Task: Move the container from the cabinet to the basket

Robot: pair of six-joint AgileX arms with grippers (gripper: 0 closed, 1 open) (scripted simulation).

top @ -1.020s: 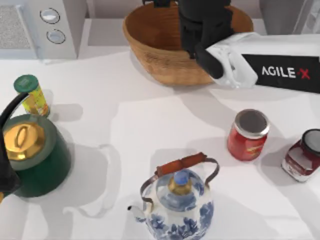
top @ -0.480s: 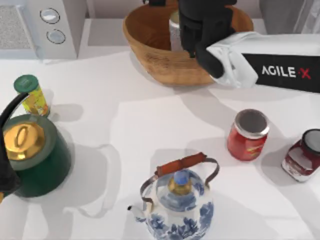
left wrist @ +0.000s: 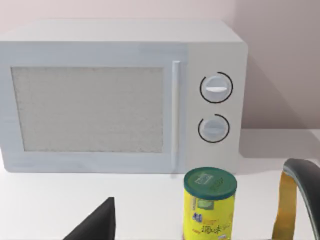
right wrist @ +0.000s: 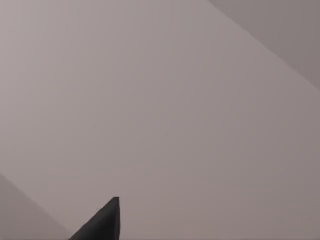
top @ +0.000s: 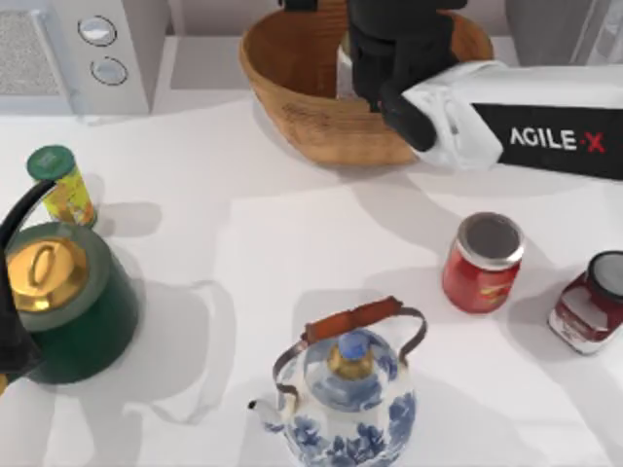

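The tan wicker basket [top: 302, 107] stands at the back middle of the table. My right gripper [top: 391, 53] hangs over its inside and is open; one dark fingertip [right wrist: 106, 222] shows against a blank wall with nothing held. A whitish sliver of the container [top: 343, 76] shows inside the basket, just left of the gripper, the rest hidden under it. The grey cabinet [top: 545, 21] sits at the back right corner. My left gripper [top: 12, 355] is parked at the table's left edge, one fingertip [left wrist: 100, 222] visible, holding nothing.
A white microwave [top: 107, 53] stands back left, with a yellow can with green cap [top: 60, 185] in front of it. A green kettle [top: 63, 302] sits left, a blue-and-white teapot [top: 346, 399] front middle, and a red jar [top: 482, 263] and a dark-lidded jar [top: 592, 302] right.
A pale sliver of the container has come into view inside the basket at the right gripper's left side. The right arm barely shifted over the basket. The left arm stayed still.
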